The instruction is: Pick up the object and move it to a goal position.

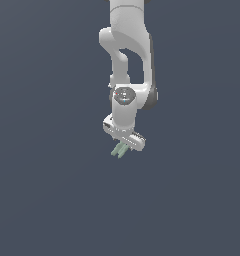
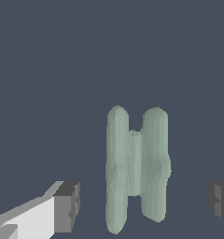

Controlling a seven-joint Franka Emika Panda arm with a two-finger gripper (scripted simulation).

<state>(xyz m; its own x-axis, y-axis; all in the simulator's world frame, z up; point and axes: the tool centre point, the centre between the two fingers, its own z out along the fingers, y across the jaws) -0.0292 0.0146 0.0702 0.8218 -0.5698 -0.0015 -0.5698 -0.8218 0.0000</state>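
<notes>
White pincer point(image 1: 123, 148) fingers apart, straddling tiny pale mint-green double-bar piece point(image 2: 136, 169) near middle of dark grey surface point(image 1: 47, 200). Advice: centre piece between pads, close evenly across both bars, then lift.

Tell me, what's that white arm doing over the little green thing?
A white robot arm has its tool lowered over a small mint-green piece shaped like two bars joined side by side. The wrist view shows the tool's two fingers spread wide, one on each side of the piece, with clear gaps. So it is lined up for a grab, but nothing is gripped yet.
</notes>
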